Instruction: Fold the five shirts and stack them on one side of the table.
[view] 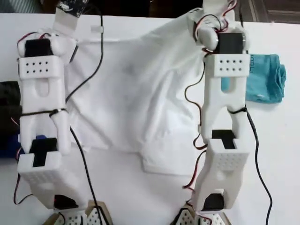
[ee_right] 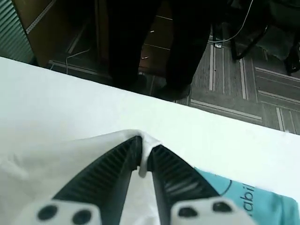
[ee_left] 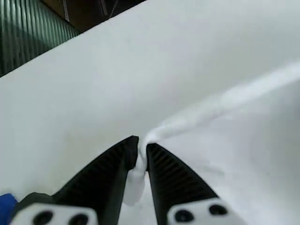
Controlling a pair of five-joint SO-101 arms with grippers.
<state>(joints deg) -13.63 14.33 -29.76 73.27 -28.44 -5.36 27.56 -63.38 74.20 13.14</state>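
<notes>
1. Found white shirt [view: 136, 93] spread across centre of frame, near hem lying flat on tabletop [view: 281, 164] at lower centre.
2. Noted dark cloth [view: 7, 105] at left edge and folded teal shirt [view: 267, 77] at right edge, near the white fabric.
3. Confirmed left gripper [ee_left: 142, 145] pinched tight on far corner at upper left, and right gripper [ee_right: 144, 145] likewise clamped on far corner at upper right.
4. Recommend raising both corners level and together, then drawing toward near hem, keeping fabric taut and off teal shirt.
</notes>
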